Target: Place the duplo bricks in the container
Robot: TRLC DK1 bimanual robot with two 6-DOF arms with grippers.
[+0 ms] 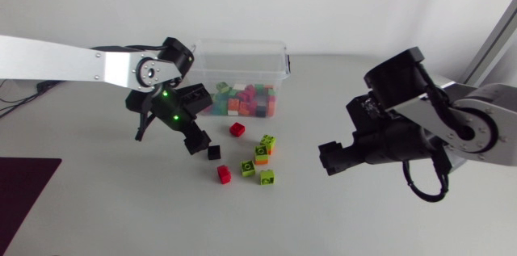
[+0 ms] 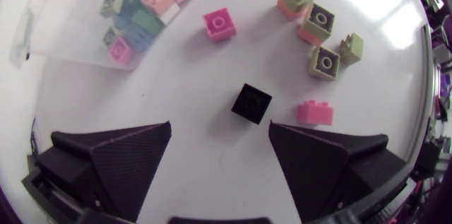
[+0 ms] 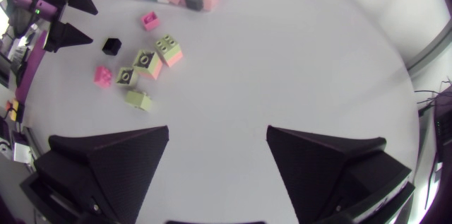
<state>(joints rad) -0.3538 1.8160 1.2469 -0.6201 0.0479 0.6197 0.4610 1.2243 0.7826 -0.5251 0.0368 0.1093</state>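
Head view shows the left arm coming in from the side, its matte black left gripper (image 1: 199, 140) low over the white table (image 1: 363, 224), just beside a small black square plastic brick (image 1: 213, 152). From the left wrist view that black brick lies just ahead of the gap between the two wedge fingers (image 2: 127, 153), which stand wide apart and touch nothing. Behind the arm stands the clear plastic container (image 1: 242, 62), its floor already covered with a jumble of pink, green, orange and pale bricks (image 1: 242, 101). Several bricks lie loose on the table in front of it: the black one, a red square brick (image 1: 237, 129) near the container's front wall, a red two-stud brick (image 1: 224, 174) near the black one on the side away from the container, and a loose cluster of two lime-green bricks each stacked on orange (image 1: 266, 144), a lime-green brick with its dark hollow turned up (image 1: 248, 168) and a plain lime-green brick (image 1: 266, 177). The right gripper (image 3: 217, 131) hangs over bare table well apart from the cluster, fingers spread and holding nothing.
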